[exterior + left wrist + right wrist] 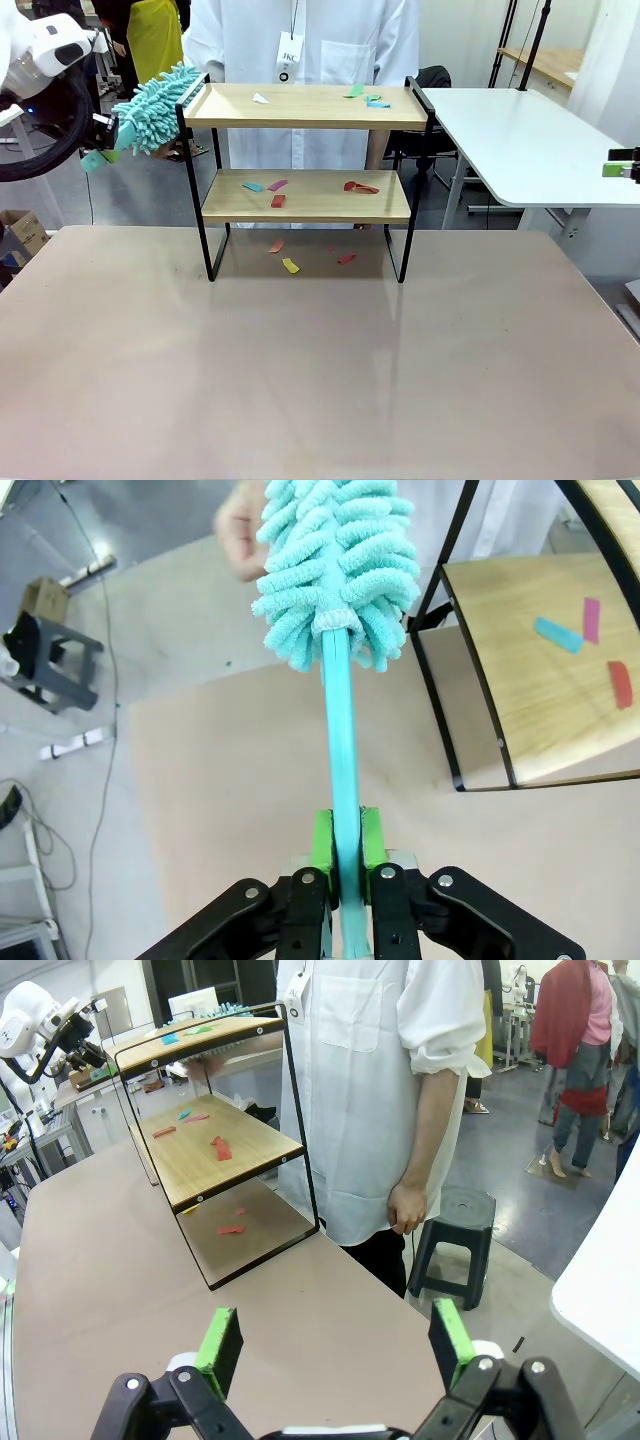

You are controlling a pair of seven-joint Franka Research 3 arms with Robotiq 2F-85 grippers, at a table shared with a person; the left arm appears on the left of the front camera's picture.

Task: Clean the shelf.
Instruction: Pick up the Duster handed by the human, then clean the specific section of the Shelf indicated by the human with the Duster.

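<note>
Right, the shelf point(300, 105) stands far-centre on the table point(300, 380), paper scraps point(362, 187) on both boards. My left gripper point(345, 842), clamped on the teal duster point(335, 560), holds its head by the top-left rail; I'd sweep flat and slowly rightward. My right gripper point(335, 1345) is spread wide.

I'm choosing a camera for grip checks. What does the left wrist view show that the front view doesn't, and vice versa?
Left wrist view: the left hand shut on the handle of the duster. Front view: paper scraps on the shelf top board and on the table beneath. Both: the duster's teal head by the shelf's left rail, scraps on the lower board.
</note>
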